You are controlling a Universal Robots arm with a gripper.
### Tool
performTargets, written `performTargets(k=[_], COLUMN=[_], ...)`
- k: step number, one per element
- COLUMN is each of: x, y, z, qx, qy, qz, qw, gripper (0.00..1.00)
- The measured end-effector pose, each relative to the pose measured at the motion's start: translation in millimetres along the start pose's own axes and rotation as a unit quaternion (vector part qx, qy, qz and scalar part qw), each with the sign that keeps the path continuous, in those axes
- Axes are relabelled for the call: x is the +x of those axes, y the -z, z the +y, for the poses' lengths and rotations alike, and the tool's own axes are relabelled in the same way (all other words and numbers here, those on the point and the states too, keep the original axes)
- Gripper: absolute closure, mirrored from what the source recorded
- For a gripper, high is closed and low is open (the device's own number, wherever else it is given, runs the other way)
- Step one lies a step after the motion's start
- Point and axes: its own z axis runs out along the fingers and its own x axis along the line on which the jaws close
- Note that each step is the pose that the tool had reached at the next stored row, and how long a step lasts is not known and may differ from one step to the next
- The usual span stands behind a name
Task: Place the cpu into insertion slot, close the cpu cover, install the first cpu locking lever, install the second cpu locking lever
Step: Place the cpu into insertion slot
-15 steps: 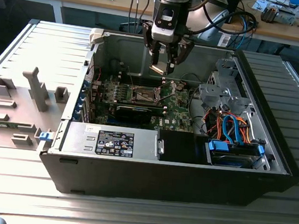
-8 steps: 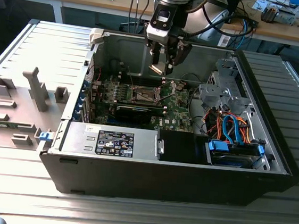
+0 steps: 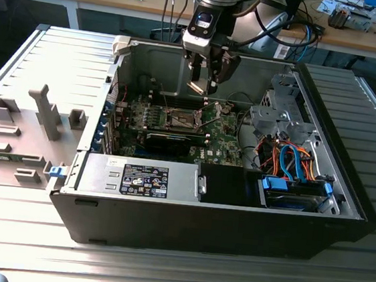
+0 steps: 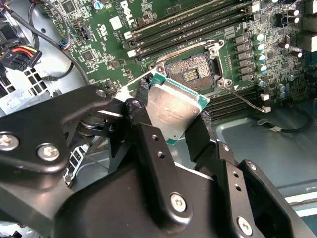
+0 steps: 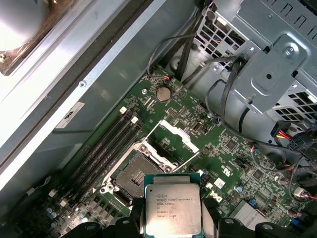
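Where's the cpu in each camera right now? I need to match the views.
Exterior view: the cpu hangs tilted in the gripper, above the insertion slot.
Second wrist view: the cpu sits clamped between the black fingers, close to the slot.
First wrist view: the cpu shows its printed top, beside the slot.
Shared landmark: the insertion slot, uncovered in both wrist views.

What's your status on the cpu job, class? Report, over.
Gripper shut on the cpu, above the green board. Insertion slot empty, cpu cover raised open. Nothing blocking the slot.
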Motion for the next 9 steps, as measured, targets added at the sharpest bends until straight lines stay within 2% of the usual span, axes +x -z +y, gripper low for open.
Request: performTargets(k=[9], x=[0.0], y=[-0.4], z=[0.0], qx=[0.0001], qy=[-0.003], qz=[0.0], qw=[0.99999], gripper=[0.46])
